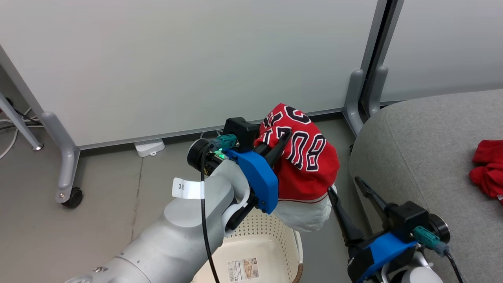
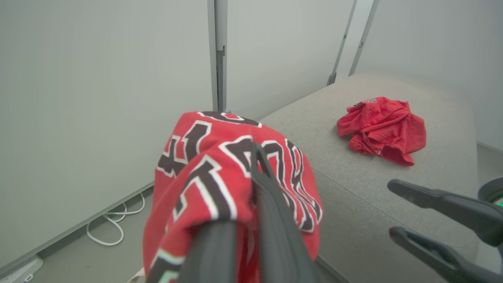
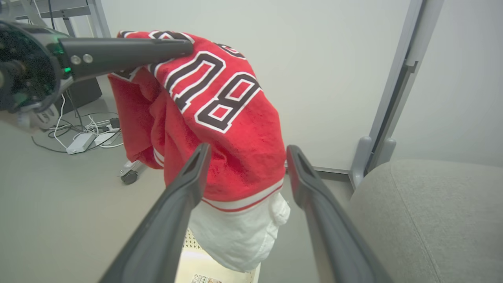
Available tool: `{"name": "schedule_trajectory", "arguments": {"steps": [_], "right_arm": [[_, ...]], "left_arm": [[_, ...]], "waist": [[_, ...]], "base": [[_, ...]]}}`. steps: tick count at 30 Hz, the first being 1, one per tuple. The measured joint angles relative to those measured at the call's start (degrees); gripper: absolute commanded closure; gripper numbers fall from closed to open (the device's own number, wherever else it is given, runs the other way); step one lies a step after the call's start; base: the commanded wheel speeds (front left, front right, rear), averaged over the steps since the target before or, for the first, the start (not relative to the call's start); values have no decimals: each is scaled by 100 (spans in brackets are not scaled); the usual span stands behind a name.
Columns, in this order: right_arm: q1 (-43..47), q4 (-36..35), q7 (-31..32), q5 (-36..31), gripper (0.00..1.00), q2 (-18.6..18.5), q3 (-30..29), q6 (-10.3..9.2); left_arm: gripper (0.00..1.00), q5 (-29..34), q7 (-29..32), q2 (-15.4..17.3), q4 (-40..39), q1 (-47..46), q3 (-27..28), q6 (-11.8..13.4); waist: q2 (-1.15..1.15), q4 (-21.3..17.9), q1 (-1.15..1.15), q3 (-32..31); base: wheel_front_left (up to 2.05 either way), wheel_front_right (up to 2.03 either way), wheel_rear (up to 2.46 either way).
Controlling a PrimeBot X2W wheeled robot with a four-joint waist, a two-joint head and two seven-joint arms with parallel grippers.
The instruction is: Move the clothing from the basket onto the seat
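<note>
My left gripper (image 1: 283,138) is shut on the red clothing jersey (image 1: 310,161) with black-and-white lettering, and holds it in the air above the basket (image 1: 255,239). The jersey's white lower part hangs over the basket's far rim. In the left wrist view the jersey (image 2: 212,169) drapes over my fingers (image 2: 271,204). My right gripper (image 1: 344,185) stands open just right of the hanging fabric, beside the grey seat (image 1: 424,157). Its fingers (image 3: 184,184) frame the jersey (image 3: 232,118) without touching it. A second red garment (image 2: 383,129) lies crumpled on the seat (image 2: 353,196).
White partition panels stand behind, on grey legs with casters (image 1: 72,198). One leg pair (image 1: 363,98) stands close to the seat's corner. A white power strip (image 1: 149,147) and cables lie on the grey floor by the wall.
</note>
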Motion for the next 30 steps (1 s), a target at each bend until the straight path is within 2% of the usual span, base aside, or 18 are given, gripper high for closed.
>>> {"name": "schedule_trajectory", "arguments": {"steps": [7, 16, 30], "right_arm": [[-554, 458, 52, 55, 0, -67, 519, 0], [-1435, 1525, -85, 92, 0, -60, 958, 0], [-2436, 3176, -636, -91, 0, 114, 1005, 0]], "left_arm": [[100, -119, -78, -5, 9, -84, -199, 0], [100, -281, -143, -9, -8, -181, -385, 0], [100, -446, -172, -7, -153, -216, -571, -1]], "waist": [[0, -6, 1, 109], [0, 10, 1, 197], [0, 137, 1, 266]], "base": [[0, 0, 0], [0, 0, 0], [0, 0, 0]]}}
